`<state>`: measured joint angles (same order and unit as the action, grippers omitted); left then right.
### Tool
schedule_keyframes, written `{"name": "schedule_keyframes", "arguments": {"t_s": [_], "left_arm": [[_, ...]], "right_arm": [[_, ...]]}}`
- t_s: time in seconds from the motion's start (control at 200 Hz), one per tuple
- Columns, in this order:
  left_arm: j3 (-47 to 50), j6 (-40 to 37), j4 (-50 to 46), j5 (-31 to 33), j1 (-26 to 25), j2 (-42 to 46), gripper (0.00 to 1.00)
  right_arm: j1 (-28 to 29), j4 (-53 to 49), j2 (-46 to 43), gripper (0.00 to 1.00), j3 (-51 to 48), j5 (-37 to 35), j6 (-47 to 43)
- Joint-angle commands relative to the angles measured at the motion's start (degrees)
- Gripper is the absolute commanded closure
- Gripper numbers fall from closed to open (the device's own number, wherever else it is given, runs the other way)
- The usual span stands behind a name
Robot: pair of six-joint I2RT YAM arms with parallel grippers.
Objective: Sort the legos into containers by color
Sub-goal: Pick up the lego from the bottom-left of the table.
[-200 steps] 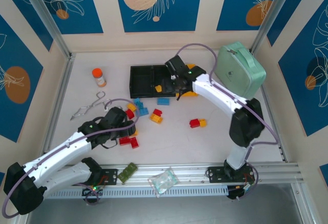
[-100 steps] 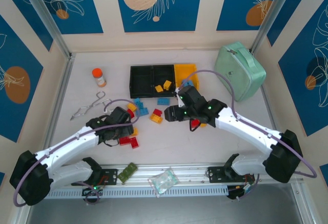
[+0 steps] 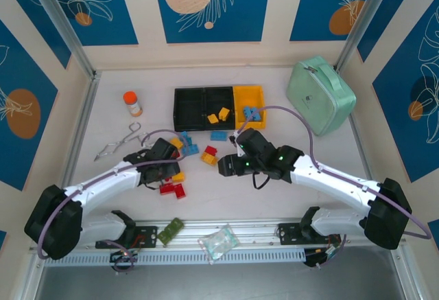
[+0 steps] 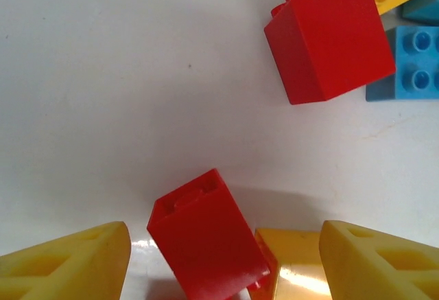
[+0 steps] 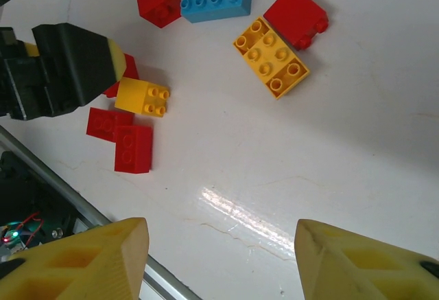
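Top view: the three containers (image 3: 188,108) are sitting in a row by the middle of the counter's (image 3: 226,207) far edge, two black and one yellow-orange. Yellow bricks are lying in the middle black one, and a blue brick in the yellow-orange one. Loose legos (image 3: 188,145) are lying scattered mid-counter, toward the left edge. The left gripper (image 3: 168,169) is hanging low at their left side, and the right gripper (image 3: 225,168) is hovering near the counter's centre. Left wrist view: jaws are standing spread, with a tilted red brick (image 4: 206,238) and a yellow-orange brick (image 4: 288,262) sitting between them, not pinched. Right wrist view: jaws are standing spread over bare counter, pinching nothing. A yellow brick (image 5: 271,56) and a red brick (image 5: 296,15) are lying farther out.
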<state>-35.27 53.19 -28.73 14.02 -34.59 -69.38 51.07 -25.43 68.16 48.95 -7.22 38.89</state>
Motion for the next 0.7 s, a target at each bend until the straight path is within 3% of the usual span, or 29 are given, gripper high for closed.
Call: {"name": "schedule_keyframes", "arguments": {"t_s": [0.0,0.21,0.475,0.695], "left_arm": [[0.29,0.91,2.09,0.26,0.75,-1.88,0.3],[0.29,1.29,4.24,-0.95,1.09,-5.68,0.41],[0.3,0.58,3.99,-1.08,1.96,-5.13,0.69],[-2.05,-2.3,2.56,-1.14,4.59,-3.36,0.76]], "right_arm": [[0.76,0.82,1.13,0.42,-0.16,0.46,1.4],[1.21,1.17,2.32,0.42,-0.26,0.02,1.91],[1.23,1.19,3.11,0.42,-0.1,-0.94,2.3],[1.39,1.39,3.47,0.42,0.29,-1.04,2.34]]}}
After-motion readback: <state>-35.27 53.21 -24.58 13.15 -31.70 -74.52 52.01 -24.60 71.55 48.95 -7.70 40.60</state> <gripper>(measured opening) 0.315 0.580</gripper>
